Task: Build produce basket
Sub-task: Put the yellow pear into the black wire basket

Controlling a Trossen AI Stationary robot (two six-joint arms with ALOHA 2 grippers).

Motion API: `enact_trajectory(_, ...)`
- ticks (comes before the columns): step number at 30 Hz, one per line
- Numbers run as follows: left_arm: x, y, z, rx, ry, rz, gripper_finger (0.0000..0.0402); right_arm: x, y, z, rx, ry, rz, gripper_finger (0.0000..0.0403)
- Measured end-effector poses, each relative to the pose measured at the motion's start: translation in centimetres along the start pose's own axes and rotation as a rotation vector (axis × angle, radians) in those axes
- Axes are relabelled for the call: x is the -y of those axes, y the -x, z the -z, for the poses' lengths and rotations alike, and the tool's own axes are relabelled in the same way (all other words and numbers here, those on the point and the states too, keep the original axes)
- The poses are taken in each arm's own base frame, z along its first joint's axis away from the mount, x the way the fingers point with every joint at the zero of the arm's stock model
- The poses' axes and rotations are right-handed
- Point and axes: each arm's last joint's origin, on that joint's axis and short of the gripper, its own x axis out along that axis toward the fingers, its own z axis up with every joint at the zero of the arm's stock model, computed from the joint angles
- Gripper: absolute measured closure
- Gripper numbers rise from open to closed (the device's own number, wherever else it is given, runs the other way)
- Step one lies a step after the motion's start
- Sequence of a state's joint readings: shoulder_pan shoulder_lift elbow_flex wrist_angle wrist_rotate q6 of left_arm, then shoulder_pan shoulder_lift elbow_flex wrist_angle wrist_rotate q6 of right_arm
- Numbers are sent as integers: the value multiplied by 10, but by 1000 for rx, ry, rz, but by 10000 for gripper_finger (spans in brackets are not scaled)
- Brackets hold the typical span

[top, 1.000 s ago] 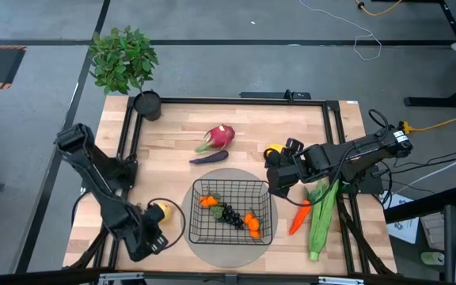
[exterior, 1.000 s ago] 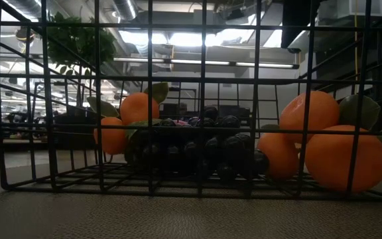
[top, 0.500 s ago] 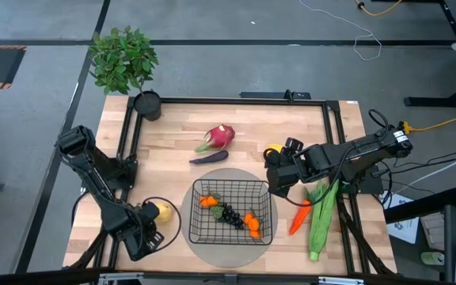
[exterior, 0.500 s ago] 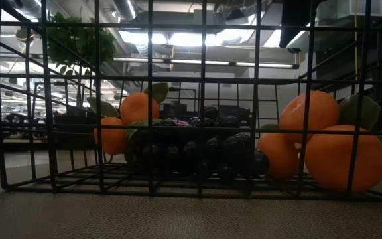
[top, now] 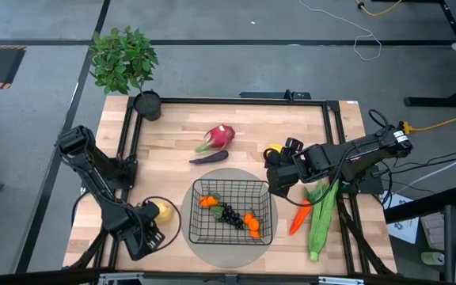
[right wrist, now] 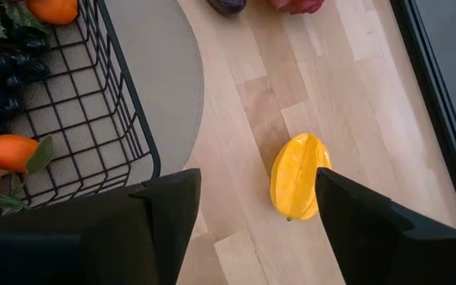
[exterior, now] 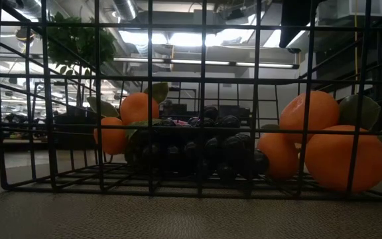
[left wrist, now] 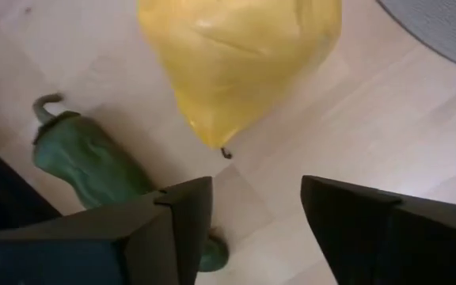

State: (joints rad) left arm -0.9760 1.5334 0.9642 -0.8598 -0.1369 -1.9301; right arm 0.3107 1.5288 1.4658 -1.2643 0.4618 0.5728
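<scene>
The black wire basket [top: 232, 210] stands on a round grey mat and holds orange fruits [exterior: 345, 158] and dark grapes [exterior: 204, 143]. My left gripper [left wrist: 252, 229] is open, low over the table's near left part. Its fingers stand just short of a yellow fruit [left wrist: 236, 55] that lies on the wood, with a green pepper [left wrist: 93, 162] beside it. My right gripper [right wrist: 256, 222] is open, right of the basket, above a yellow ribbed fruit [right wrist: 298, 176]. The pink dragon fruit [top: 220, 136] and purple eggplant [top: 208, 157] lie beyond the basket. The carrot [top: 299, 215] and green husk [top: 321, 218] lie on the right.
A leafy plant [top: 123, 59] and a small black pot [top: 147, 104] stand at the far left corner. A black frame rail [top: 335, 127] runs around the table. Bare wood lies between the basket and the left rail.
My left gripper has drawn back a little from the yellow fruit, toward the table's left edge. The fruit and the basket lie as before.
</scene>
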Motion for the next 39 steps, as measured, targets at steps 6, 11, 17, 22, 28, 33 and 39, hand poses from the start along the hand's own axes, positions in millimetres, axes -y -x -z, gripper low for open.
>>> enact_trajectory(6, -7, 0, -3, 43, -13, -66, 186, 0, 0, 0, 0, 0, 0, 166)
enact_trajectory(11, -8, -7, -3, 82, -24, -105, 176, 0, 0, 0, 1, 0, 0, 166)
enact_trajectory(17, -4, -27, -2, 109, -121, -181, 175, 0, 0, 0, 1, 0, 0, 166)
enact_trajectory(22, 0, -40, -12, 199, -145, -210, 175, -1, 0, -1, 10, -5, -6, 166)
enact_trajectory(28, 2, -50, -20, 206, -160, -255, 175, -1, 0, -1, 11, -5, -6, 166)
enact_trajectory(33, 5, -57, -20, 206, -155, -260, 188, -1, 0, -1, 11, -3, -7, 166)
enact_trajectory(39, 5, -56, -20, 205, -128, -261, 260, -1, 0, -1, 11, -2, -7, 166)
